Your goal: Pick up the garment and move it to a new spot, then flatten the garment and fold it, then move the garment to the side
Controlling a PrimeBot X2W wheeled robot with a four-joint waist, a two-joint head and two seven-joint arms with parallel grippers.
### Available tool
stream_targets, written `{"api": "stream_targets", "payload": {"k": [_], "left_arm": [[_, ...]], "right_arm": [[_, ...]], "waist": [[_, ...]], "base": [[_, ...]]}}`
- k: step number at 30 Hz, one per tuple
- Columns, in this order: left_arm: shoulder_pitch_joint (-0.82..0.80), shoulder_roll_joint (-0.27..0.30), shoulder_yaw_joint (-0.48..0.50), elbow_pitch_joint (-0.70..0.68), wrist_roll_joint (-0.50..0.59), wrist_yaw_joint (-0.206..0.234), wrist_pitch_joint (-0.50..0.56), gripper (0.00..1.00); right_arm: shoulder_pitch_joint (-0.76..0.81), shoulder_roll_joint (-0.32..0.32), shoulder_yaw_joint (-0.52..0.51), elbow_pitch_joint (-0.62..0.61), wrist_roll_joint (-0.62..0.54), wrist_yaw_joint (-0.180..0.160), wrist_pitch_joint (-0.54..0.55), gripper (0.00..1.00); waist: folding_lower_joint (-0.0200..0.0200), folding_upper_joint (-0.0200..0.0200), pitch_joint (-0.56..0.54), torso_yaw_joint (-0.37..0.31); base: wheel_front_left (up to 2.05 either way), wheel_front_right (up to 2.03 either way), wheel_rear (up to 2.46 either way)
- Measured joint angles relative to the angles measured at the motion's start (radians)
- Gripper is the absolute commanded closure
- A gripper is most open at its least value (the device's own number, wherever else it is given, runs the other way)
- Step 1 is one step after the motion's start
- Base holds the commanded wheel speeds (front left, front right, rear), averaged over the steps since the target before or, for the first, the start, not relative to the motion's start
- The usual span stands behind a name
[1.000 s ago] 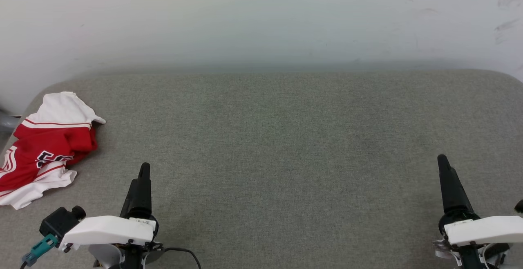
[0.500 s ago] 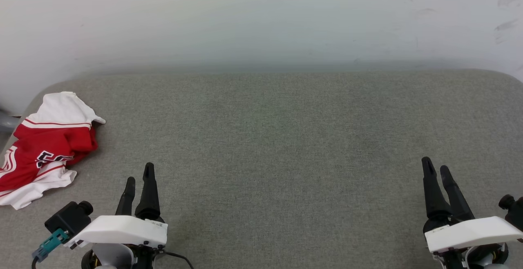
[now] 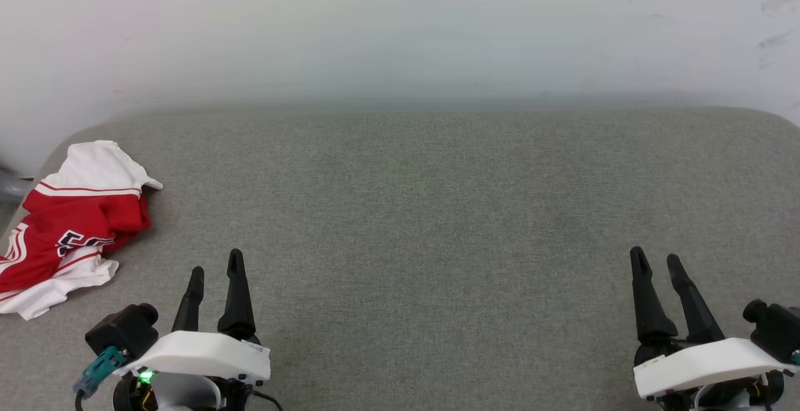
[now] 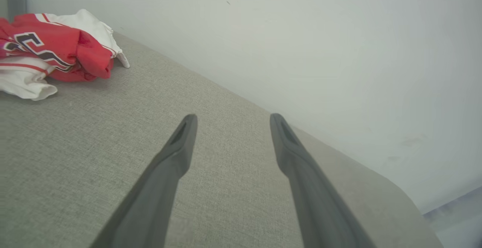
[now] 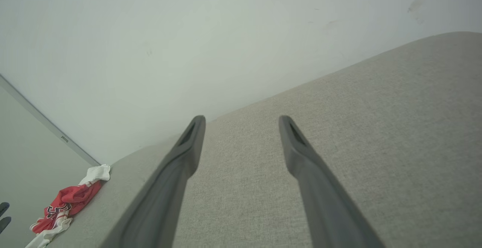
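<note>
The garment (image 3: 72,223) is a red jersey with white sleeves and black lettering, lying crumpled at the far left edge of the grey fabric surface (image 3: 425,211). It also shows in the left wrist view as a bunched garment (image 4: 49,52) at top left, and small in the right wrist view as the garment (image 5: 66,202) at lower left. My left gripper (image 3: 215,261) hangs open at the lower left, to the right of the jersey and apart from it. My right gripper (image 3: 656,260) is open at the lower right, far from the cloth. Nothing sits between either pair of fingers.
A pale wall (image 3: 400,30) rises behind the surface's rounded back edge. A grey pipe (image 3: 9,186) shows beside the surface's left corner. Wide bare fabric stretches between the two grippers.
Both grippers have turned at the wrist so that two spread fingers show on each instead of one. Both have also stayed near the bottom edge. The garment has not moved.
</note>
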Motion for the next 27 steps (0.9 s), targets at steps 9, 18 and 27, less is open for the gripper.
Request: {"api": "stream_targets", "payload": {"k": [9,18,27], "left_arm": [[0.009,0.007,-0.029,-0.010,0.126,0.017,-0.030,0.00],[0.012,0.014,-0.049,-0.019,0.221,0.034,-0.051,0.00],[0.019,0.021,-0.070,-0.025,0.305,0.047,-0.072,0.00]], "right_arm": [[0.009,0.000,0.014,-0.008,-0.119,0.000,-0.029,0.00],[0.019,0.000,0.022,-0.018,-0.213,0.000,-0.051,0.00],[0.028,0.000,0.026,-0.029,-0.292,0.000,-0.072,0.00]], "waist": [[0.0000,0.0000,0.003,0.003],[0.0001,0.0000,0.007,0.004],[0.0001,0.0000,0.007,0.007]], "base": [[0.00,0.00,0.00],[0.00,0.00,0.00],[0.00,0.00,0.00]]}}
